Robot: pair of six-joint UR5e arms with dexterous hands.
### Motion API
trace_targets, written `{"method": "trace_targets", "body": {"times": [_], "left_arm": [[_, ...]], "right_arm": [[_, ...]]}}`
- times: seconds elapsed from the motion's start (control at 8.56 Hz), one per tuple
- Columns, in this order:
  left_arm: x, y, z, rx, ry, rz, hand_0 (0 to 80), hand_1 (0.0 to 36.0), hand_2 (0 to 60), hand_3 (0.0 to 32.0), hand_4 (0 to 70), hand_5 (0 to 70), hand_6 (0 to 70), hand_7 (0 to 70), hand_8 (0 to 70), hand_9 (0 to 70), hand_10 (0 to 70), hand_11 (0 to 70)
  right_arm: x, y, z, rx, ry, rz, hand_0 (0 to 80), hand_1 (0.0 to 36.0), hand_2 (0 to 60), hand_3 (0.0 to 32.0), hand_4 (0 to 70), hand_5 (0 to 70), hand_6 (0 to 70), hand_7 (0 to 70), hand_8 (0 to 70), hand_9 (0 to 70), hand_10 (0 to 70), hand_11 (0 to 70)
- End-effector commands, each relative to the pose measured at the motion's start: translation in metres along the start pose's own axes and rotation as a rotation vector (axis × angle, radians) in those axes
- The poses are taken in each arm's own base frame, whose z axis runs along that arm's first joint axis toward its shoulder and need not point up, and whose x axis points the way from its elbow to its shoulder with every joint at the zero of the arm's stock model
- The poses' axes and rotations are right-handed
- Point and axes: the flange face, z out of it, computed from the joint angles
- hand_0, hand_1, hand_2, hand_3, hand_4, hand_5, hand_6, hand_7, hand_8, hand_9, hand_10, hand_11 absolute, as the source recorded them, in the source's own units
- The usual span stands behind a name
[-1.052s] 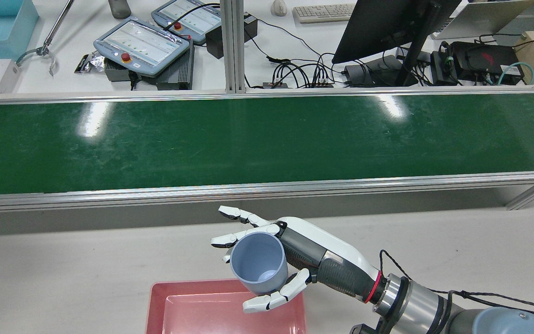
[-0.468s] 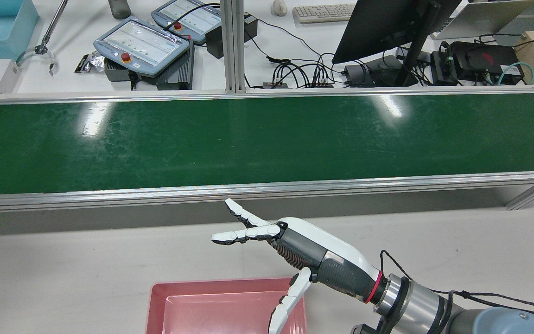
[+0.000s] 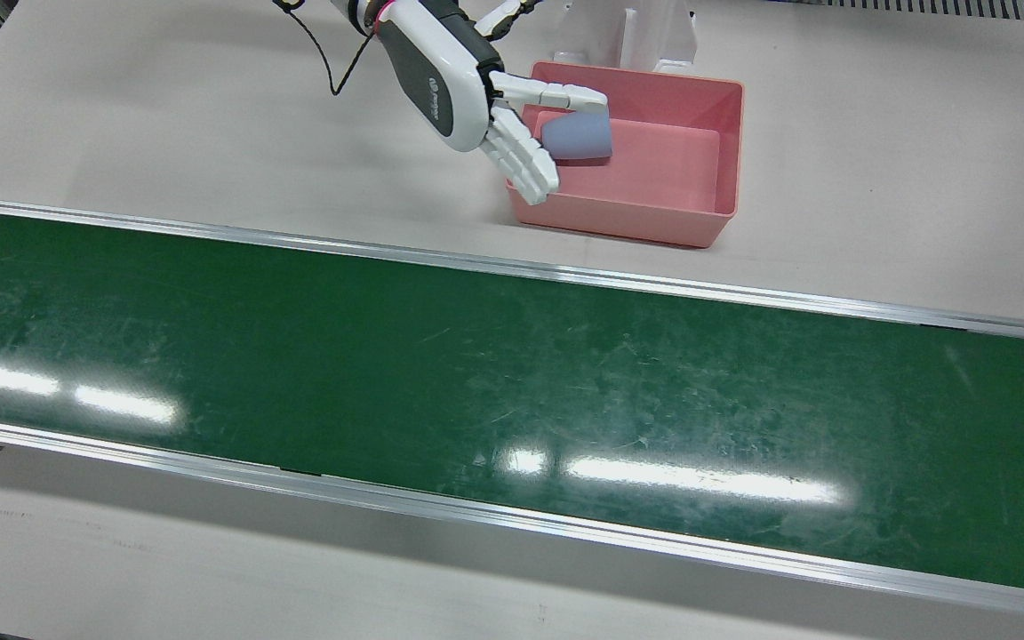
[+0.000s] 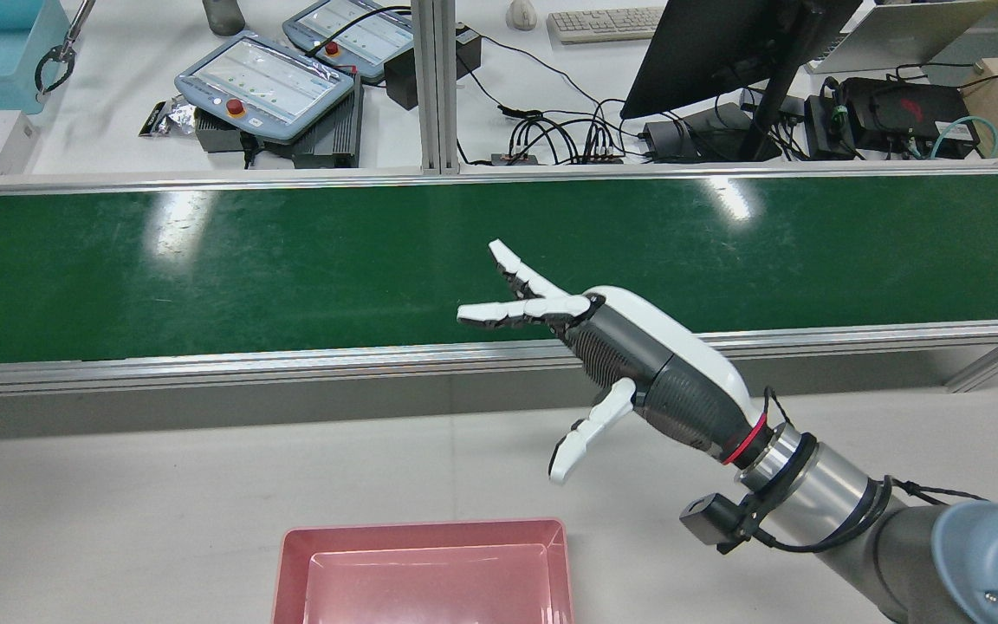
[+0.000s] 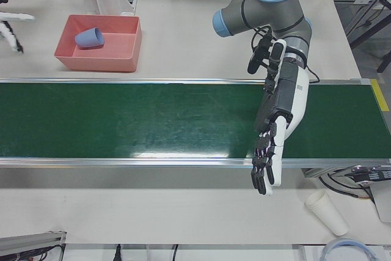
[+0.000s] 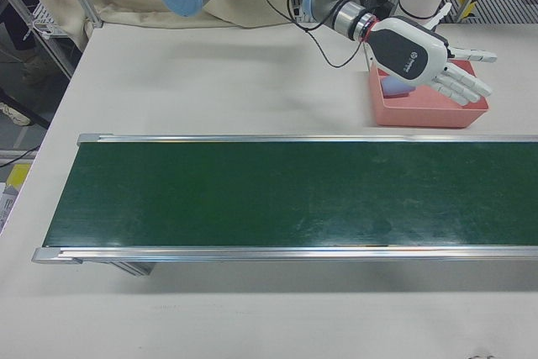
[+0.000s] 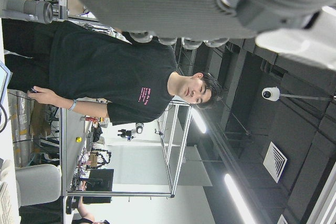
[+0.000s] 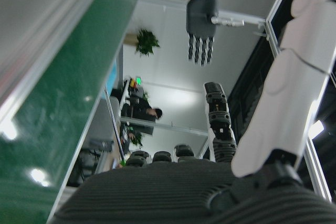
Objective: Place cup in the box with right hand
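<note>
The light-blue cup (image 3: pixel 576 138) lies on its side inside the pink box (image 3: pixel 620 219), near the box's end closest to my right arm; it also shows in the left-front view (image 5: pixel 89 38). In the rear view the box (image 4: pixel 423 529) is cut off by the frame's bottom edge and the cup is out of sight. My right hand (image 4: pixel 629 357) is open and empty, fingers spread, raised above the table between box and belt; it also shows in the front view (image 3: pixel 466 96). My left hand (image 5: pixel 278 120) is open and empty, fingers pointing out roughly level over the belt's operator-side edge.
The green conveyor belt (image 3: pixel 512 391) runs across the table beside the box. A white pedestal (image 3: pixel 628 31) stands behind the box. Stacked paper cups (image 5: pixel 327 212) lie on the table near my left hand. Teach pendants (image 4: pixel 265 87) and a monitor (image 4: pixel 724 43) sit beyond the belt.
My right hand held the cup over the box, then opened and the cup dropped from it. The empty hand has since risen and moved toward the belt.
</note>
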Motion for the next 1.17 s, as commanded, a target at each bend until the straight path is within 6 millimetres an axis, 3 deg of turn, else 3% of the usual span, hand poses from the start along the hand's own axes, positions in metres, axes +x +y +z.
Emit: {"method": "trace_targets", "body": {"times": [0.0,0.12,0.23,0.35,0.47,0.58,0.7,0.82,0.94,1.05], "left_arm": [[0.0,0.0,0.0,0.0,0.0,0.0,0.0,0.0,0.0,0.0,0.0,0.0,0.0,0.0,0.0,0.0,0.0,0.0],[0.0,0.0,0.0,0.0,0.0,0.0,0.0,0.0,0.0,0.0,0.0,0.0,0.0,0.0,0.0,0.0,0.0,0.0],[0.0,0.001,0.0,-0.002,0.0,0.0,0.0,0.0,0.0,0.0,0.0,0.0,0.0,0.0,0.0,0.0,0.0,0.0],[0.0,0.001,0.001,-0.003,0.0,0.0,0.0,0.0,0.0,0.0,0.0,0.0,0.0,0.0,0.0,0.0,0.0,0.0],[0.0,0.001,0.001,-0.003,0.0,0.0,0.0,0.0,0.0,0.0,0.0,0.0,0.0,0.0,0.0,0.0,0.0,0.0],[0.0,0.0,0.0,0.0,0.0,0.0,0.0,0.0,0.0,0.0,0.0,0.0,0.0,0.0,0.0,0.0,0.0,0.0],[0.0,0.0,0.0,0.0,0.002,0.0,0.0,0.0,0.0,0.0,0.0,0.0,0.0,0.0,0.0,0.0,0.0,0.0],[0.0,0.0,0.0,-0.002,0.002,0.0,0.0,0.0,0.0,0.0,0.0,0.0,0.0,0.0,0.0,0.0,0.0,0.0],[0.0,0.0,0.0,-0.002,0.0,0.0,0.0,0.0,0.0,0.0,0.0,0.0,0.0,0.0,0.0,0.0,0.0,0.0],[0.0,0.0,0.0,-0.002,0.0,0.0,0.0,0.0,0.0,0.0,0.0,0.0,0.0,0.0,0.0,0.0,0.0,0.0]], "right_arm": [[-0.143,-0.062,-0.001,0.187,-0.368,-0.138,51.7,6.5,2.0,0.0,27.6,8.7,21.7,70.0,35.5,58.9,24.5,36.4],[-0.181,-0.095,-0.018,0.265,-0.423,-0.221,51.5,4.9,1.7,0.0,34.6,9.6,26.7,70.0,44.1,70.0,31.1,45.0],[-0.221,-0.132,-0.029,0.343,-0.479,-0.303,50.8,7.4,4.9,0.0,43.2,11.8,32.6,70.0,54.6,70.0,42.6,60.1],[-0.244,-0.163,-0.054,0.424,-0.491,-0.363,50.9,12.4,23.4,0.0,53.6,13.7,36.1,70.0,62.0,70.0,50.6,70.0],[-0.27,-0.18,-0.086,0.484,-0.504,-0.41,51.1,10.1,16.3,0.0,56.6,13.5,36.1,70.0,63.1,70.0,50.2,70.0],[-0.282,-0.196,-0.112,0.538,-0.507,-0.439,51.7,9.4,11.3,0.0,56.0,13.1,35.2,70.0,62.1,70.0,48.0,67.9],[-0.281,-0.222,-0.122,0.581,-0.475,-0.439,52.4,9.5,6.7,0.0,54.4,12.1,32.2,70.0,57.7,70.0,42.8,60.2],[-0.268,-0.265,-0.13,0.624,-0.41,-0.38,53.8,7.7,2.6,0.0,51.6,11.1,26.9,70.0,51.0,70.0,38.0,53.8],[-0.248,-0.314,-0.145,0.691,-0.359,-0.297,54.1,6.4,0.0,0.0,44.5,8.8,18.3,61.4,35.1,55.7,28.2,41.5],[-0.242,-0.335,-0.147,0.68,-0.329,-0.258,53.4,7.3,1.2,0.0,34.7,7.4,13.1,41.4,23.1,38.8,20.9,31.3]]}}
